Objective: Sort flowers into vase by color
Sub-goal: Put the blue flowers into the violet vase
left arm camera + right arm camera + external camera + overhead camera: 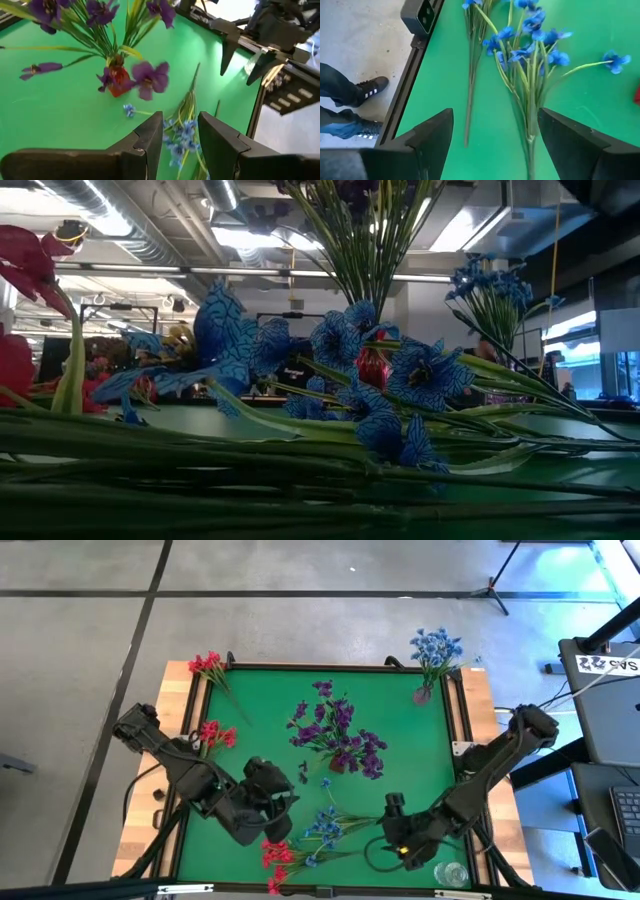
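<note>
1. Blue flowers point(325, 828): loose sprigs lying on the green mat point(400, 700) near its front edge; likely light, floppy, with thin stems that could slip.
2. Hold: bunched stems, below blossoms.
3. Right gripper point(492, 145): fingers spread, empty, over the stems.
4. Left gripper point(180, 137): parted, empty, nearby.

The table point(190, 700) shows pale bare wood along its edges, with a flat matt green mat point(270, 710) like felt or cloth laid over the middle. The flowers point(530, 35) look artificial: blue blossoms with a thin fabric look and veined petals, on smooth, slightly shiny plastic-looking green stems. At about twelve o'clock from the mat's middle, the purple bunch point(100, 15) sits in a small glossy red vase point(119, 82). The left hand point(180, 145) and right hand point(492, 145) have dark, matt, hard plastic-looking fingers with smooth faces. The floor point(80, 630) around is grey, smooth and dull like concrete.
</note>
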Robot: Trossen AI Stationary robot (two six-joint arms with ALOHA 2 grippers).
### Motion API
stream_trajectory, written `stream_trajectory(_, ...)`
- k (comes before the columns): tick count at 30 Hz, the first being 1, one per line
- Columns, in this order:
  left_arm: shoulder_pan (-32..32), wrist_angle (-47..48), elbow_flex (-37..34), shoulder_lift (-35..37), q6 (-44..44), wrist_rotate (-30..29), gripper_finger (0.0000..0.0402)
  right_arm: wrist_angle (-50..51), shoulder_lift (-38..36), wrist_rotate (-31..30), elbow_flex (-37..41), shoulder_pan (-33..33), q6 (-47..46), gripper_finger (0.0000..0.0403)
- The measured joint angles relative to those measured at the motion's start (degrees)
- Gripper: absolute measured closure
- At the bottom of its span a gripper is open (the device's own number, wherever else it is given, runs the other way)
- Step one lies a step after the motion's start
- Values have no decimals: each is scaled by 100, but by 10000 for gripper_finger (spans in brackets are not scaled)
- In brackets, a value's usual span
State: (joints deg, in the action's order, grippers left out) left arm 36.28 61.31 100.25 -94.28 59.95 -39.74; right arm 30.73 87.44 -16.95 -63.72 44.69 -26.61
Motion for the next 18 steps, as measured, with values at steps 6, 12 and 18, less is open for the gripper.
stream_trajectory(6,227,281,0,0,234,-78,282,-467,488,-44,0,-8,-4,114)
stream_trajectory(12,332,367,0,0,269,-173,282,-685,804,-159,0,-9,-2,114)
stream_trajectory(18,345,392,0,0,268,-405,282,-658,937,-154,2,-136,4,114)
